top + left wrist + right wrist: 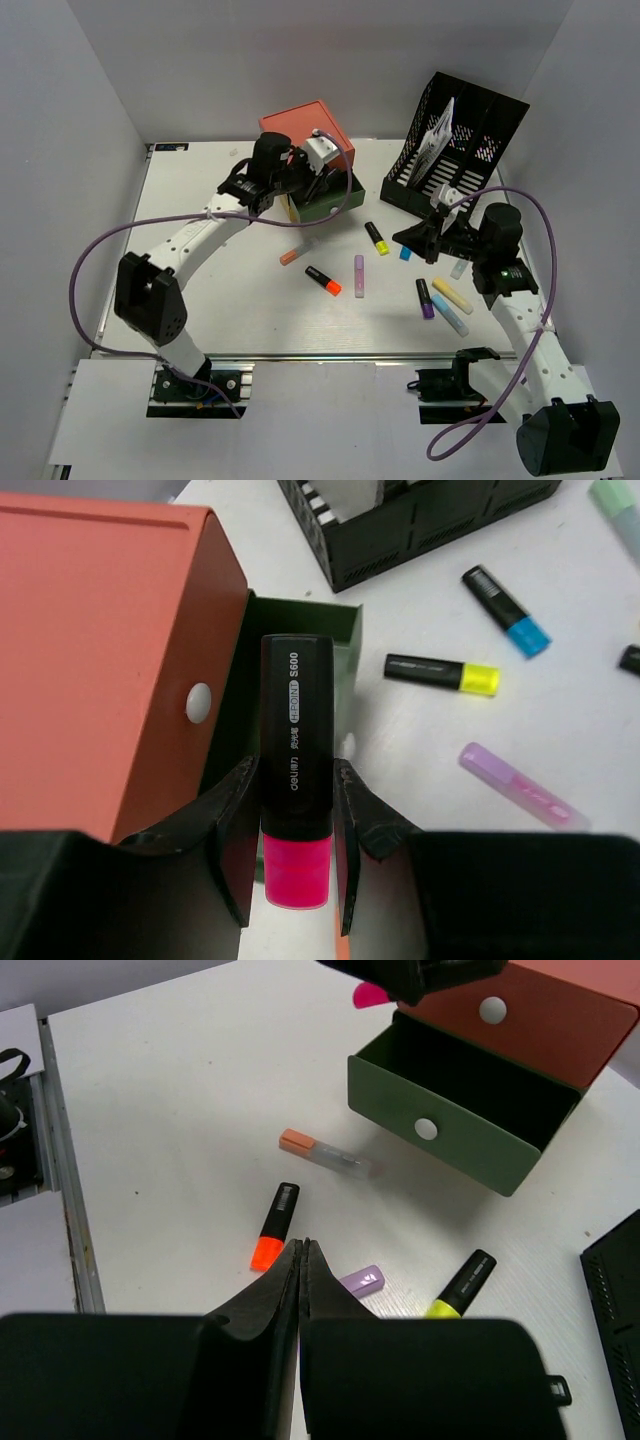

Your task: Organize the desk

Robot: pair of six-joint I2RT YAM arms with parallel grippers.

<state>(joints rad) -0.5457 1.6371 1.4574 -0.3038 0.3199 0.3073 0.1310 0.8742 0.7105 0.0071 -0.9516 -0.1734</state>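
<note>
The white desk (230, 290) carries several loose highlighters. My left gripper (300, 185) is shut on a black highlighter with a pink cap (297, 730) and holds it above the open green drawer (345, 645) of the small drawer unit (300, 125). My right gripper (412, 238) is shut and empty, hovering over the desk near the blue-capped highlighter (405, 252). In the right wrist view its closed tips (303, 1247) are above an orange-capped highlighter (273, 1228) and a lilac one (360, 1280).
A black file rack (460, 140) stands at the back right. Loose on the desk lie a yellow-capped highlighter (377, 238), a peach one (298, 252), a purple-capped one (425, 298) and pastel ones (451, 296). The metal rail (300, 357) runs along the front.
</note>
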